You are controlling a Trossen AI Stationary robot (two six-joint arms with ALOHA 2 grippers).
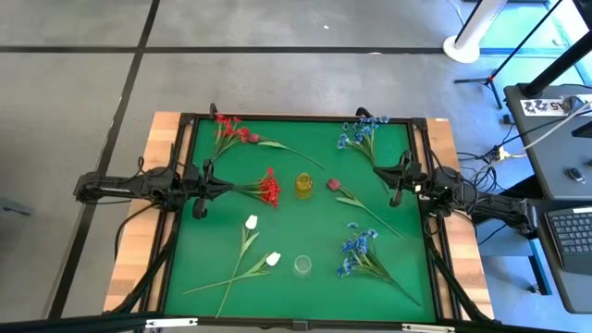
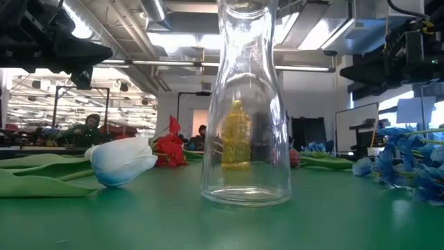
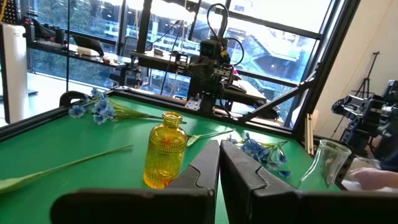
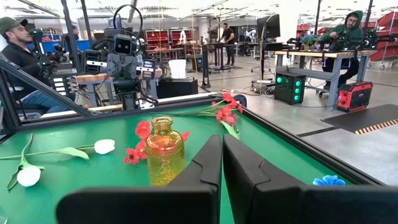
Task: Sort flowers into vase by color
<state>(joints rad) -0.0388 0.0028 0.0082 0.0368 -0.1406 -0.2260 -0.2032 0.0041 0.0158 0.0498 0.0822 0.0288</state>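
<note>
A: Start at the grippers; how do they stand?

B: The left gripper (image 3: 219, 163) hangs at the left side of the green mat, its two dark, blocky fingers pressed together with nothing between them; the right gripper (image 4: 222, 163) mirrors it at the right side, also closed and empty.

A: And what lies just beyond them?

B: A small yellow vase (image 1: 304, 184) of ribbed, translucent glass stands upright mid-table between the two arms; a red spray (image 1: 268, 188) of clustered petals lies just beside it on the left-arm side, and a dark pink bud (image 1: 333, 184) on a thin green stem lies close on the other.

A: The remaining flowers?

B: A second red spray (image 1: 231, 128) lies at the far left corner; a blue spray (image 1: 359, 132) of small blossoms at the far right; another blue spray (image 1: 356, 249) toward the near right; two white tulips (image 1: 262, 241), smooth and rounded, lie near left with long stems and flat leaves.

A: Any other vessel?

B: A clear glass carafe (image 2: 245, 104), narrow-necked and flaring to a wide base, stands upright near the front edge; it holds nothing.

A: The surface?

B: A matte green mat (image 1: 296, 148) framed by a dark rail on a pale wooden table (image 1: 139, 250).
</note>
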